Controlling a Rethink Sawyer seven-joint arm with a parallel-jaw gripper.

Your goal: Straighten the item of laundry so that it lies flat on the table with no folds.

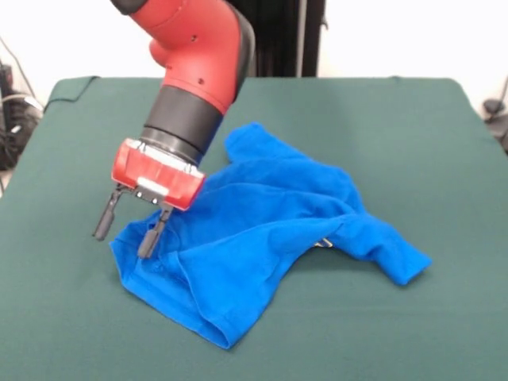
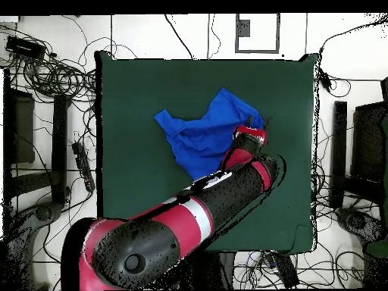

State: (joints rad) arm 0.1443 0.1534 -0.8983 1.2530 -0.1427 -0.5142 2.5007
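The blue T-shirt (image 1: 262, 238) lies crumpled on the green table (image 1: 397, 143), with folds and one sleeve sticking out toward the right of the front view. It also shows in the overhead view (image 2: 201, 132) near the table's middle (image 2: 136, 91). My gripper (image 1: 127, 224) is open and hangs just above the shirt's left corner in the front view. One finger is over the cloth edge, the other over bare table. It holds nothing. In the overhead view the gripper (image 2: 248, 125) sits at the shirt's right edge.
Cables and equipment (image 2: 45, 72) lie on the floor around the table. My red and black arm (image 2: 204, 204) reaches across the table's near half in the overhead view.
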